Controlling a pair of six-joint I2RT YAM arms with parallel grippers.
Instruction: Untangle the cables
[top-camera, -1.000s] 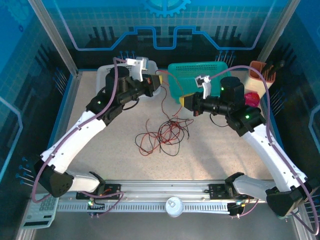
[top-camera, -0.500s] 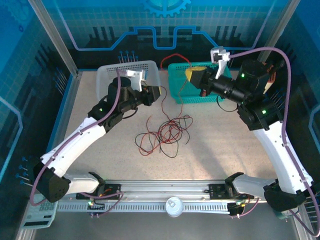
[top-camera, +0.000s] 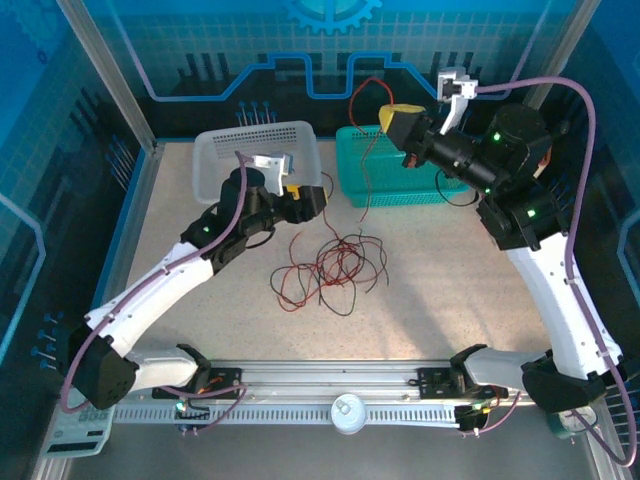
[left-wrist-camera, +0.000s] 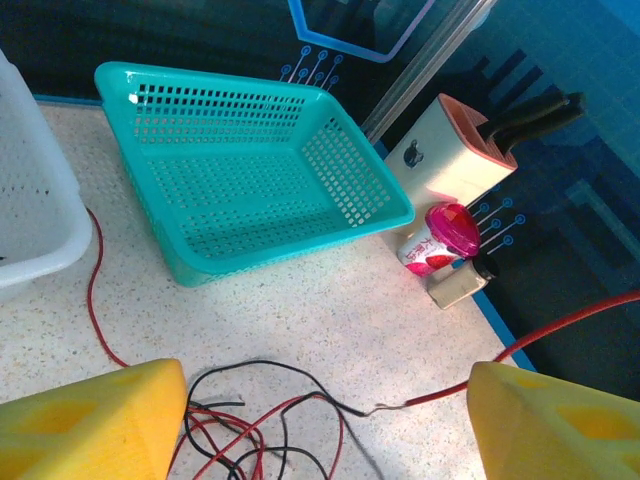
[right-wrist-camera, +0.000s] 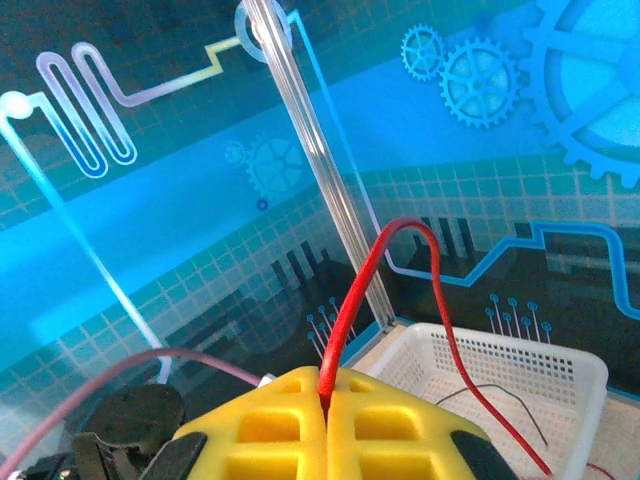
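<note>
The cables (top-camera: 325, 265) lie as a loose tangle of thin red and black wires mid-table. My left gripper (top-camera: 310, 200) hovers just behind the tangle, open. Between its yellow fingers (left-wrist-camera: 90, 420) the wires (left-wrist-camera: 250, 425) lie on the table, untouched. My right gripper (top-camera: 392, 118) is raised above the teal basket, shut on a red cable (top-camera: 364, 150) that arches over it and hangs down to the tangle. In the right wrist view the red cable (right-wrist-camera: 372, 255) rises from the closed yellow pads (right-wrist-camera: 280, 430).
A teal basket (top-camera: 400, 170) stands at the back centre, a white basket (top-camera: 255, 150) at the back left. At the back right are a knife block (left-wrist-camera: 450, 150) and a pink-lidded cup (left-wrist-camera: 440, 235). Frame posts and blue walls enclose the table.
My right gripper has risen and moved back to the right, pulling the red cable up. My left gripper has opened and sunk toward the tangle.
</note>
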